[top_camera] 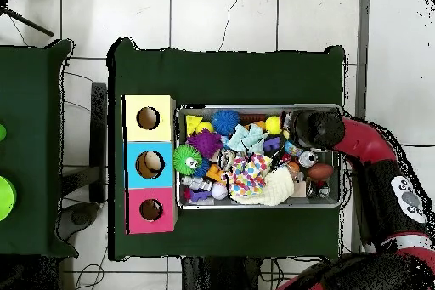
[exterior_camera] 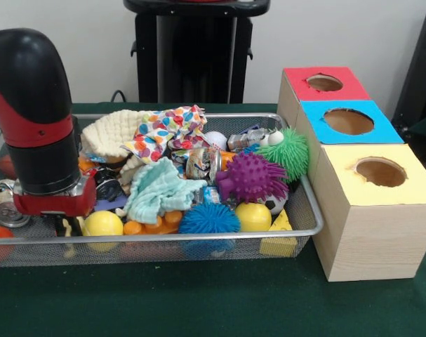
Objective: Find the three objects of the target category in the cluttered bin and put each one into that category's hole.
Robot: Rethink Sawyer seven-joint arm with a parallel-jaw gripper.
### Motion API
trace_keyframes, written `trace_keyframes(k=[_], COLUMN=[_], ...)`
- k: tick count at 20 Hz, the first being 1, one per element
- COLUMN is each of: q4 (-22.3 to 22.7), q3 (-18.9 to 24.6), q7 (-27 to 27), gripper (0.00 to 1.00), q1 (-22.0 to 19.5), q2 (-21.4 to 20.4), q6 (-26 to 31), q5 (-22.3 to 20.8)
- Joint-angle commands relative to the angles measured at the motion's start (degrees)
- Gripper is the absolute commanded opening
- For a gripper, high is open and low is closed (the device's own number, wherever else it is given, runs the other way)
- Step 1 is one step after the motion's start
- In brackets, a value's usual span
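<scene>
Green cloth covers the surface where the cluttered bin (exterior_camera: 307, 210) sits left of the red-surround hole (exterior_camera: 325, 82); the pincer (exterior_camera: 67, 226), its opening hidden, could snag neighbouring clutter on lifting.

bin (exterior_camera: 307, 203): silver wire mesh, shiny metal rim
boxes (exterior_camera: 370, 235): pale matt wood
spiky balls (exterior_camera: 251, 177): rubbery
table (exterior_camera: 198, 302): green cloth
</scene>
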Motion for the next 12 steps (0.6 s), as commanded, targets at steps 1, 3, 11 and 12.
trace_keyframes(k=[1, 3, 11, 12], q4=[6.81, 6.90, 8.17, 9.03], q3=[0.53, 0.73, 2.41, 2.60], q7=[-0.35, -0.88, -5.79, -6.58], gripper=[0.00, 0.00, 0.00, 0.00], q1=[1.34, 1.25, 1.14, 1.31], q2=[0.94, 0.93, -3.49, -5.55], q6=[-0.99, -0.75, 4.26, 5.41], q5=[-0.83, -0.74, -0.15, -0.03])
